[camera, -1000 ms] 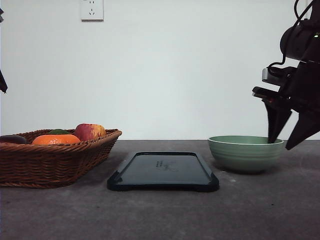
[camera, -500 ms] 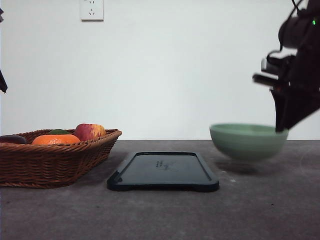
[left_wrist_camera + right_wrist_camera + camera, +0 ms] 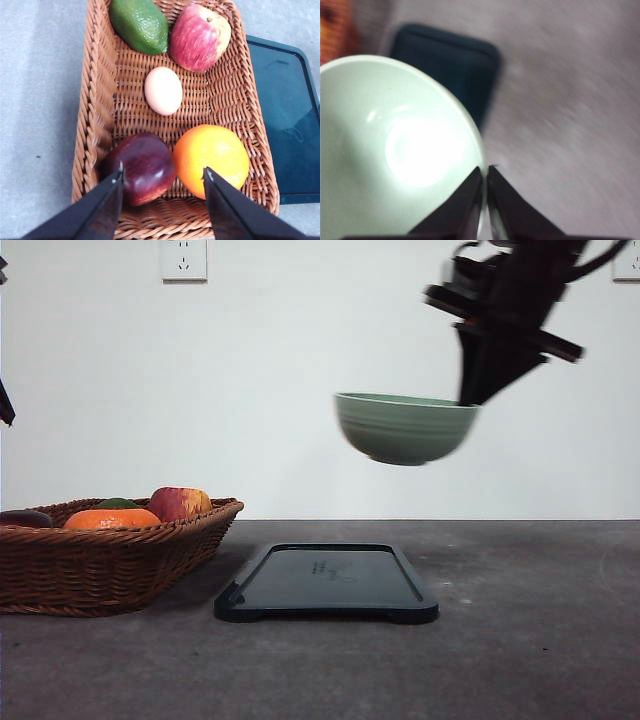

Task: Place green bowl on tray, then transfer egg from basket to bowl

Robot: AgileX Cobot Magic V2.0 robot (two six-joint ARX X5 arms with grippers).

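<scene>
The right gripper (image 3: 468, 398) is clamped on the rim of the green bowl (image 3: 405, 427), which hangs above the tray (image 3: 326, 583), over its right end; placement requires a shift to the left as well as descent.

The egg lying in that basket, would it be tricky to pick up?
Probably. The egg looks smooth and rounded, so it may slip or roll on the basket weave. Its shell likely cracks if squeezed hard.
</scene>
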